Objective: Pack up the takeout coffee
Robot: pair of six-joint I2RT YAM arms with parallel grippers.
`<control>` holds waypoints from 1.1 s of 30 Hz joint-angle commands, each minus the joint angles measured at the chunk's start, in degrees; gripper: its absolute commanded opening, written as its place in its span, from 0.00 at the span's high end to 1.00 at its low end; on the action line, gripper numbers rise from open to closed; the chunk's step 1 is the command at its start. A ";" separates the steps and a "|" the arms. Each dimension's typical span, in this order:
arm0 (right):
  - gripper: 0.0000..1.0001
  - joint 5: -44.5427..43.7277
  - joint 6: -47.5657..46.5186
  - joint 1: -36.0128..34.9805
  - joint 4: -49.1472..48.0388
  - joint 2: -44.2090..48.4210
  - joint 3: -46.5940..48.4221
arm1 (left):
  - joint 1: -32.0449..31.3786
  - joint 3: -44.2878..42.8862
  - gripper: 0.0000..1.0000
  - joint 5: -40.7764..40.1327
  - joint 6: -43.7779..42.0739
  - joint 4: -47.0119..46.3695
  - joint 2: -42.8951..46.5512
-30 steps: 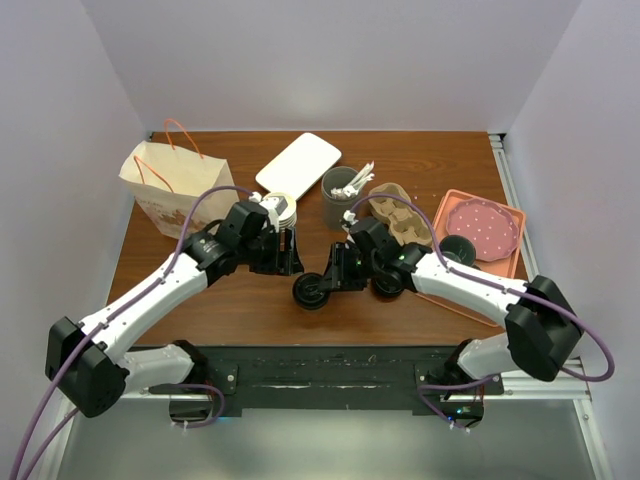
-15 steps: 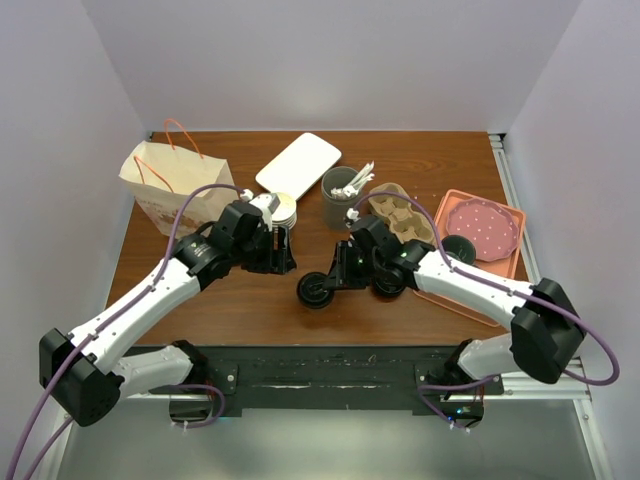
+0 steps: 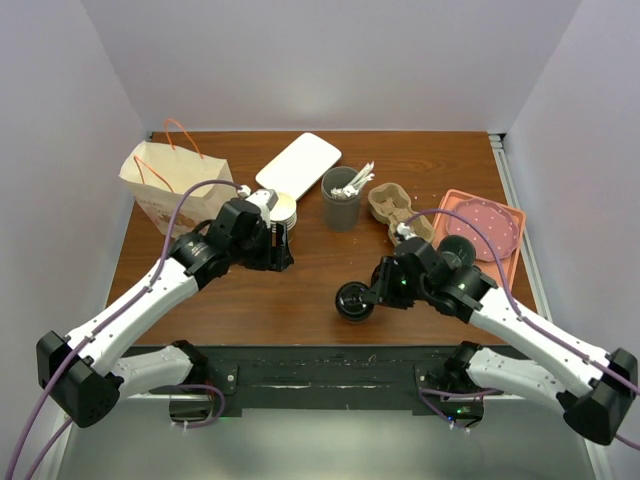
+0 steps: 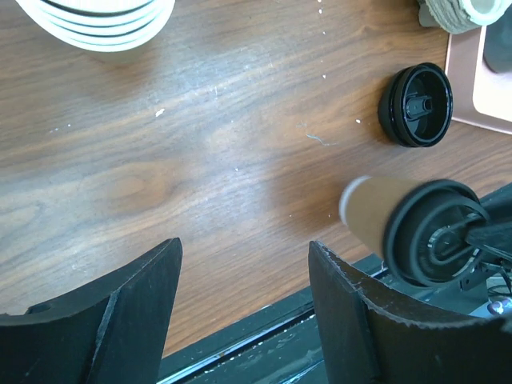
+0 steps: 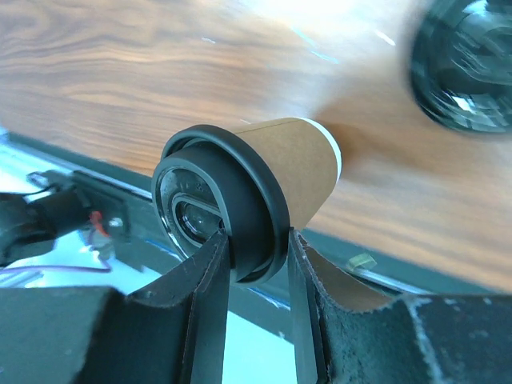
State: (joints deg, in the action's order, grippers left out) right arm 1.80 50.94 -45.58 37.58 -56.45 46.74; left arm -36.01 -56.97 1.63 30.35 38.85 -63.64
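Transport looks to be the step in hand: the cup is gripped but not yet packed. The paper bag [image 3: 165,185] stands farthest left, its orange handles up. Just right of the bag, the left gripper [image 3: 278,250] hovers with jaws spread and nothing between them, close beside the stack of lidless cups [image 3: 283,208]. Well to the right of the bag, and nearer the arm bases than the bag is, the right gripper [image 3: 368,298] holds the takeout coffee [image 3: 353,301]. Its fingers [image 5: 210,280] pinch the rim of the lid [image 5: 216,200] from both sides. The cup appears lifted and tipped, lid toward the wrist camera.

Next, I judge, the right arm must carry the cup left past the idle arm to the bag's mouth, set it upright and lower it in. A hold on the rim alone could let the lid pop off.

The coffee is a short tan paper cup with a pale edge at its far end, capped by a round black lid with a raised rim.
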 commanded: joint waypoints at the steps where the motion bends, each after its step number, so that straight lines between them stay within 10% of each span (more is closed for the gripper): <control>1: 0.75 -5.92 5.75 0.23 10.13 7.73 -3.41 | 0.24 -3.06 0.31 -1.28 -1.34 -0.62 1.06; 22: 0.53 -17.71 16.21 0.23 15.32 20.58 -11.85 | 0.24 -5.08 0.31 -4.00 -1.35 0.96 1.32; 33: 0.39 -21.84 9.19 0.23 23.94 13.74 6.42 | 0.24 -17.90 0.25 -21.91 2.43 11.50 -2.10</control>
State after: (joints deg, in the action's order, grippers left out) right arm -16.03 64.36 -45.58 59.40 -38.59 44.86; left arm -36.01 -66.67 -9.61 30.76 45.91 -64.27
